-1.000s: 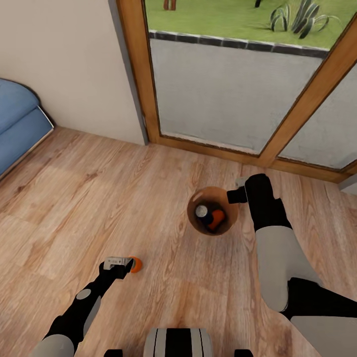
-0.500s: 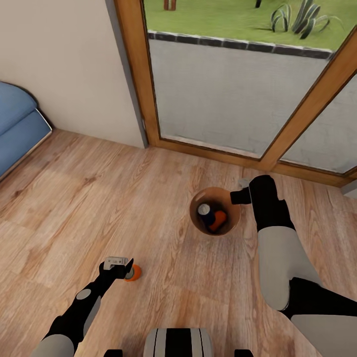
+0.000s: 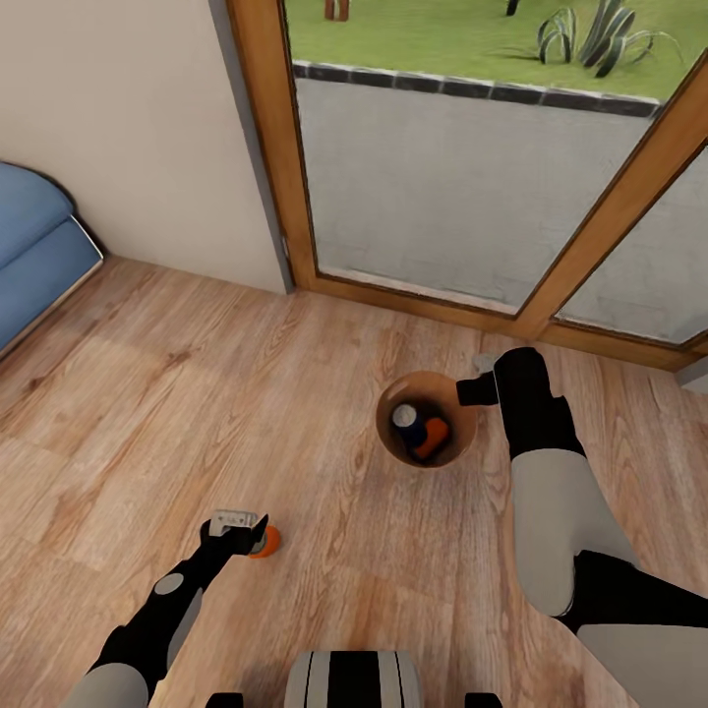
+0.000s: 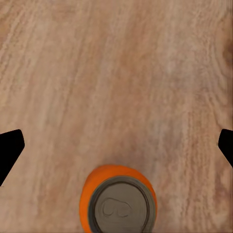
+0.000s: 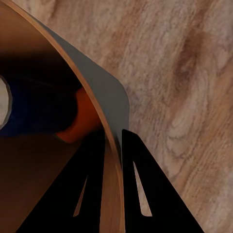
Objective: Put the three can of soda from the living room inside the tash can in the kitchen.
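The trash can (image 3: 398, 447), copper-brown inside, stands on the wood floor near the glass door. In it lie a dark blue soda can (image 3: 407, 422) and an orange soda can (image 3: 434, 438). My right gripper (image 3: 468, 389) is shut on the bin's right-hand rim (image 5: 99, 99), with one finger (image 5: 92, 189) inside and the other outside. The second orange soda can (image 3: 265, 540) stands upright on the floor at the lower left. My left gripper (image 3: 241, 533) hangs open just above and beside it. Its dark fingertips (image 4: 9, 150) sit wide apart, and that orange can (image 4: 118, 204) lies off the line between them.
A blue sofa (image 3: 34, 251) fills the left edge by the cream wall. A wood-framed glass door (image 3: 423, 177) looks onto a patio and lawn behind the bin. My base (image 3: 352, 678) shows at the bottom centre, with bare floorboards between the two arms.
The whole view shifted a little a second ago. The left gripper is still open beside the orange can. The left gripper has moved slightly right in the last half second.
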You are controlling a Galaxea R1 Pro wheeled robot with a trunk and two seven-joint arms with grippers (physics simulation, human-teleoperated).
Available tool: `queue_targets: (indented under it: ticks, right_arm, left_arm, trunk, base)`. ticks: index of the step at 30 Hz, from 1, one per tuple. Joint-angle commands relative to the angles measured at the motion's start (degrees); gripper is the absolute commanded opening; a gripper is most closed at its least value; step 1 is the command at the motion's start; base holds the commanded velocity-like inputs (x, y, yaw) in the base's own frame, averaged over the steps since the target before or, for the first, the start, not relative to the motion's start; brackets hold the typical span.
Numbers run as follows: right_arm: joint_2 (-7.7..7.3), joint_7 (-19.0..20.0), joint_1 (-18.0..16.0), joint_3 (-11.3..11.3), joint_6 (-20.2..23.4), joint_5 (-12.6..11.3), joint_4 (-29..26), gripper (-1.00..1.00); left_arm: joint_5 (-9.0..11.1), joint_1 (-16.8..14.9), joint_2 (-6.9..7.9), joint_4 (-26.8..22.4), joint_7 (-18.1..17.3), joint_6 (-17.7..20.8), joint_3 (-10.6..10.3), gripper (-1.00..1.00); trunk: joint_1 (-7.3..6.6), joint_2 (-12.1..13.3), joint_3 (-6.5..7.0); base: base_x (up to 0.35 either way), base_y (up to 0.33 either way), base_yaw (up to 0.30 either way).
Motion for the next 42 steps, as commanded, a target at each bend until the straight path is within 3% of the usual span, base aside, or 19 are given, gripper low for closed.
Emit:
queue_targets:
  ticks: [1, 9, 35, 42]
  right_arm:
    - [0.02, 0.2, 0.0, 0.0, 0.1, -0.7, 0.0, -1.0]
    - [0.04, 0.2, 0.0, 0.0, 0.1, -0.7, 0.0, -1.0]
    - [0.23, 0.2, 0.0, 0.1, 0.1, -0.7, 0.0, -1.0]
    - [0.13, 0.2, 0.0, 0.1, 0.1, -0.7, 0.0, -1.0]
  left_arm:
    - [0.0, 0.0, 0.0, 0.0, 0.0, 0.0, -0.2, 1.0]
    - [-0.1, 0.0, 0.0, 0.0, -0.1, 0.1, -0.6, 1.0]
    - [-0.1, 0.1, -0.05, 0.2, -0.1, 0.1, -0.6, 1.0]
    - [-0.1, 0.1, 0.0, 3.2, 0.0, 0.0, -1.5, 1.0]
  trunk:
    - [0.21, -0.4, -0.17]
    - [1.97, -3.6, -1.61]
    - [1.97, -3.6, -1.61]
    - [1.97, -3.6, -1.61]
  base:
    - [0.0, 0.0, 0.0]
    - [0.0, 0.0, 0.0]
    - [0.0, 0.0, 0.0]
    - [0.0, 0.0, 0.0]
